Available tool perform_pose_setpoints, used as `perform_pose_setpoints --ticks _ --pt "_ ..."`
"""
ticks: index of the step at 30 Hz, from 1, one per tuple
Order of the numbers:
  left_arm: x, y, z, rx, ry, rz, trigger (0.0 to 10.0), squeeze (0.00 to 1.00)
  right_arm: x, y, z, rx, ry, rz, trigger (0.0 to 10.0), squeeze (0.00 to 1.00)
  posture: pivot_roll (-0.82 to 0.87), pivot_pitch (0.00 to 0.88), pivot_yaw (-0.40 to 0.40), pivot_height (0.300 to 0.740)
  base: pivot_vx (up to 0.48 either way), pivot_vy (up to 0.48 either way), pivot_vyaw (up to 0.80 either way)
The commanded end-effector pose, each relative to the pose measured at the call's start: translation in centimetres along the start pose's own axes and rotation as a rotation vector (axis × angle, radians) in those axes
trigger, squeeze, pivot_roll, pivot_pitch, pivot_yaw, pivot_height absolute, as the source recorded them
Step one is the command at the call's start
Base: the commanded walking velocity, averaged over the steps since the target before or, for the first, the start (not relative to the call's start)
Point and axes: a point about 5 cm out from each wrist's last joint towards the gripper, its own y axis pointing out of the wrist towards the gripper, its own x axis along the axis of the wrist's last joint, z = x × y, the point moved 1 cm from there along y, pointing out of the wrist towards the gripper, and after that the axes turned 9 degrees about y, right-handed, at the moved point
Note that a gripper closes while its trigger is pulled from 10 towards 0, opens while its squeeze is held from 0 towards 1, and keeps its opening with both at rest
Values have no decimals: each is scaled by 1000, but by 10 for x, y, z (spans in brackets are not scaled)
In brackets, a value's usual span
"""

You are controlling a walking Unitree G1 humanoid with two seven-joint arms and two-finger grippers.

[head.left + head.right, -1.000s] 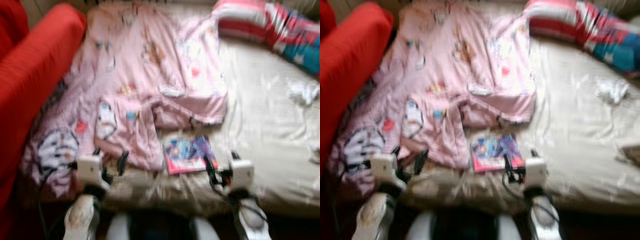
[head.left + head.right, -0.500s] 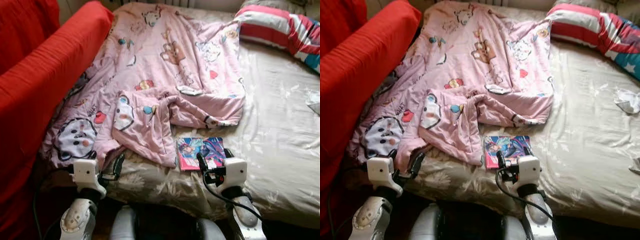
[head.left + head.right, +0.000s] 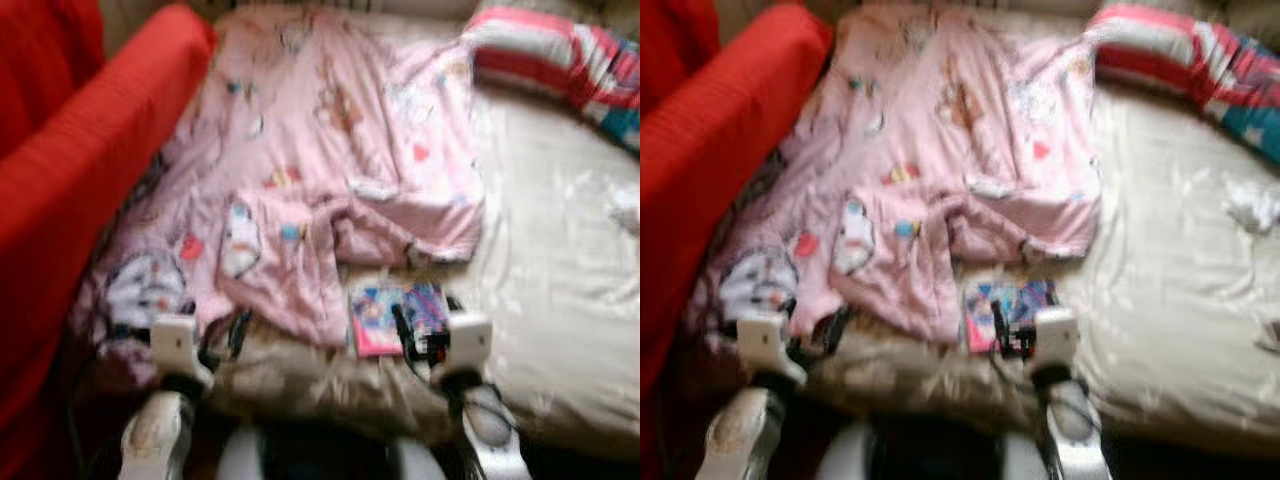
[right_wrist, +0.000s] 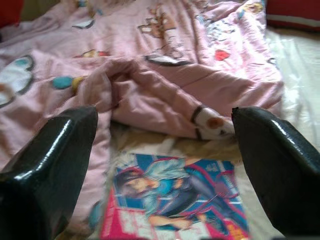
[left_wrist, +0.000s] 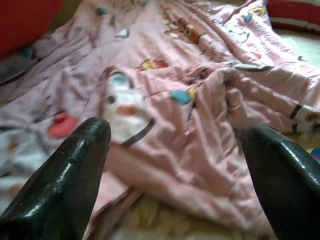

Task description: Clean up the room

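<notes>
A pink cartoon-print quilt (image 3: 310, 170) lies rumpled across the left half of the bed, its near corner folded over. A colourful picture book (image 3: 385, 315) lies flat on the beige sheet (image 3: 560, 290) just beside that corner. My right gripper (image 3: 420, 330) hovers open at the book's near edge, and the book (image 4: 175, 197) shows between its fingers (image 4: 50, 165) in the right wrist view. At the bed's near left edge my left gripper (image 3: 222, 335) is open, facing the quilt's folded corner (image 5: 165, 130), with nothing held.
A red sofa (image 3: 80, 170) runs along the bed's left side. A striped red, white and blue pillow (image 3: 560, 60) lies at the head on the right. A small white crumpled item (image 3: 1252, 205) rests on the sheet at far right.
The head views have shifted slightly and gone blurred, so the camera is moving. Both grippers stay at the bed's near edge, open as before.
</notes>
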Motion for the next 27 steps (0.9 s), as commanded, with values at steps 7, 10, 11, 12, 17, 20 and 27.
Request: perform_pose_setpoints --ticks 7,10,11,12,17,20,27 --pt "-4 -2 -7 -27 -12 17 10000 0 -5 -4 -6 -25 4 23 10000 0 60 209 -39 655 81 0 0" --pt "-4 -1 -9 -33 -18 11 10000 0 -4 -3 -7 -26 6 18 10000 0 57 196 -39 655 0 0 0" --pt "-4 -1 -10 -34 -20 11 10000 0 -4 -3 -7 -26 5 17 10000 0 56 195 -39 655 0 0 0" --pt "-4 -2 -10 -34 -21 10 10000 0 -4 -3 -7 -26 4 16 10000 0 56 195 -39 655 0 0 0" --pt "-4 -2 -11 -35 -26 7 10000 0 -3 -4 -8 -28 -1 15 10000 0 56 195 -41 655 0 0 0" --pt "-4 -2 -12 -34 -28 6 10000 0 -4 -3 -9 -34 -8 27 10000 0 58 207 -46 655 0 0 0" --pt "-5 -5 -13 -31 -30 13 10000 0 -7 -3 -10 -43 -13 53 10000 0 57 221 -49 630 0 0 0"
